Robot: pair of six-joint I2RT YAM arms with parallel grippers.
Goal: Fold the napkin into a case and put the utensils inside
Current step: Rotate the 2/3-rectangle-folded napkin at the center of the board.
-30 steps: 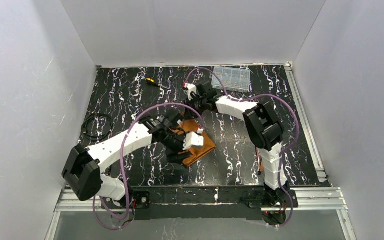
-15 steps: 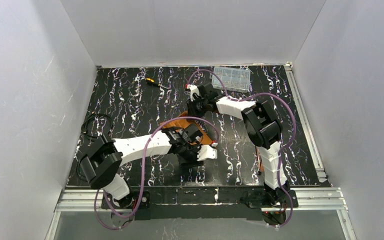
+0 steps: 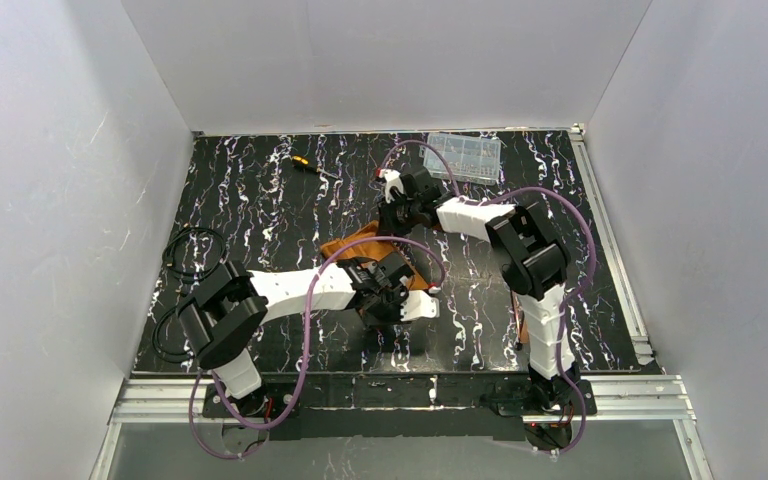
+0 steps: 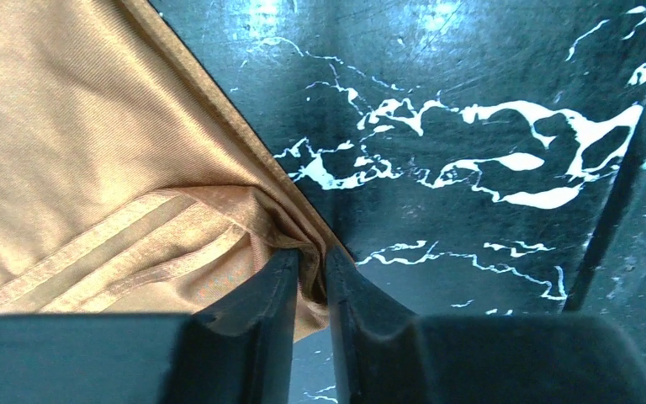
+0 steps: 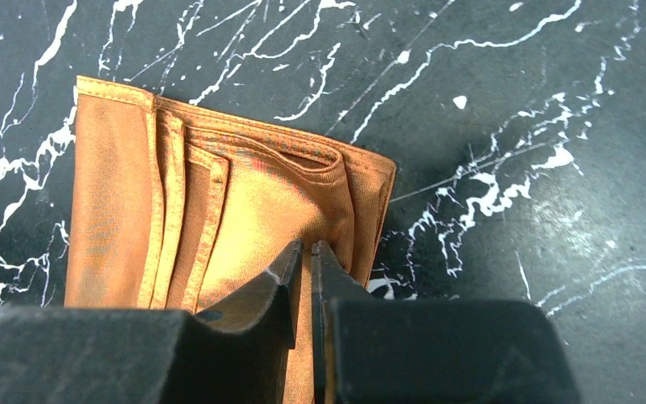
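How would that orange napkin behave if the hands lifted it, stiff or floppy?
Probably floppy: the napkin puckers into soft wrinkles where the left hand pinches its edge. It is likely light, since its thin layers lie flat in folds. The loose folds by the right hand may slide open when lifted, so the shape probably won't hold by itself.

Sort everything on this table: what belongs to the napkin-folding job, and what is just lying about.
Job: napkin, part-folded; left gripper and right gripper, both pinching it. Utensils partly in view behind the right arm.
Lying about: screwdriver; clear compartment box; black cable coil.
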